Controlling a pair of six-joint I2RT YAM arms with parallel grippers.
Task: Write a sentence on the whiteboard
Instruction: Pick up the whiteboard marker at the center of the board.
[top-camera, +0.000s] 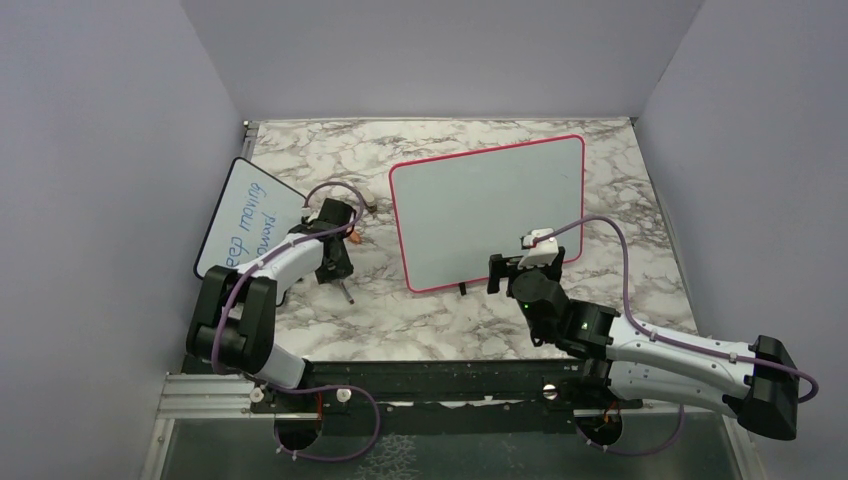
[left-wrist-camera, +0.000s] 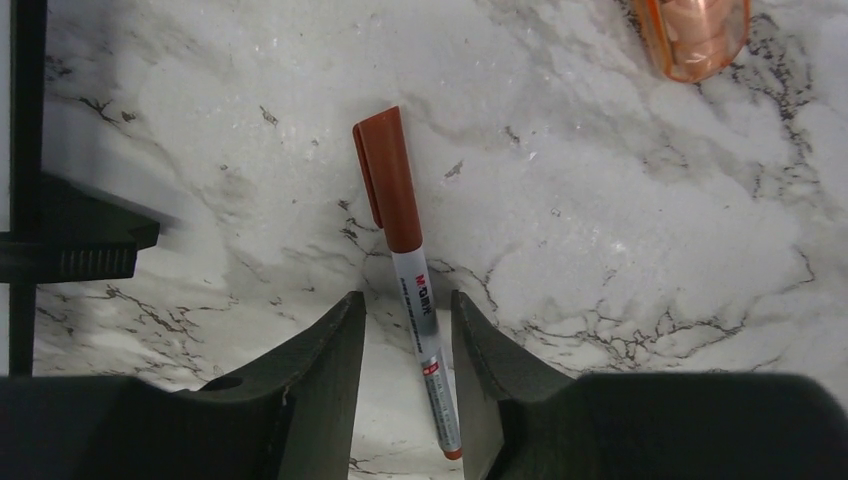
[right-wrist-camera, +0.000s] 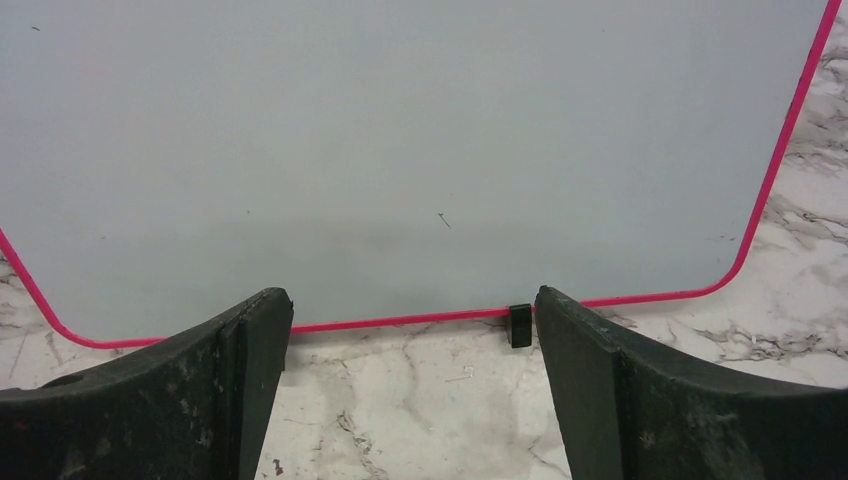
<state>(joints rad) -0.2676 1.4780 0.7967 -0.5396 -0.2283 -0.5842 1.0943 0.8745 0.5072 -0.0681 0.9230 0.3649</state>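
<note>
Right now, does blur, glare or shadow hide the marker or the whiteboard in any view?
No. Top external: even light, no glare on the whiteboard. Left wrist: marker sharp, its print too small to read, left fingers dark. Right wrist: whiteboard sharp, faintly shaded low down, right fingers dark and soft.

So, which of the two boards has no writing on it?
The larger whiteboard with the pink-red frame, in front of the right hand: its surface is blank. The smaller black-framed board on the left carries blue handwriting.
</note>
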